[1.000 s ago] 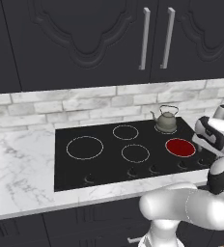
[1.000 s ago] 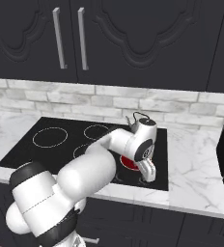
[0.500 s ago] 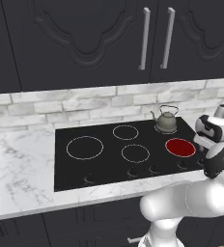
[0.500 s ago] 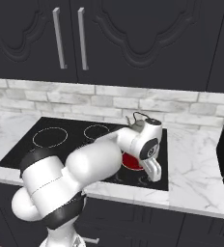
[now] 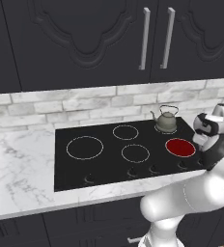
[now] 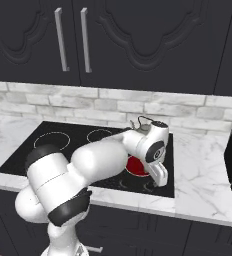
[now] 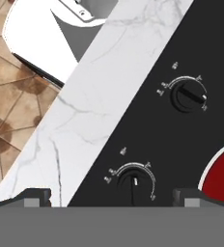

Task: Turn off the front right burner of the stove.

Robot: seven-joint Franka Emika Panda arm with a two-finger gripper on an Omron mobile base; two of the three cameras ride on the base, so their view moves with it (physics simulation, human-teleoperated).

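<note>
- Where the hand view looks down past the two dark fingertips, the gripper (image 7: pixel 111 195) hangs released, its tips well apart and holding nothing, with a small dark round knob (image 7: pixel 134 184) between them at about 12 o'clock from their midpoint.
- That knob sits on the flat glossy black glass stove (image 7: pixel 181 58), ringed by a thin white dial arc, its pointer mark near 12 o'clock; whether the tips touch the glass cannot be told.
- A second dark round knob (image 7: pixel 189 95) lies farther along the same row, at about 1 o'clock from the first, its bar pointing toward 3 o'clock.
- At 3 o'clock from the near knob the solid glowing red circle of the front right burner (image 7: pixel 221 175) enters the hand view from the right edge.
- In the right base view the gripper (image 6: pixel 160 177) points down over the knob row at the stove's front edge, just at 5 o'clock of the red burner (image 6: pixel 136 165).
- In the left base view the front right burner (image 5: pixel 180 147) glows at the right front of the stove (image 5: pixel 70 169), while the other burner circles are only thin white rings.
- The white marble tabletop (image 5: pixel 17 188) borders the stove on all sides.
- Behind the red burner, at about 11 o'clock from it, a small grey metal kettle (image 5: pixel 165 120) stands on the rear right ring.
- Farthest back are the pale brick backsplash (image 5: pixel 61 103) and dark cabinet doors (image 5: pixel 85 38) with long metal handles.
</note>
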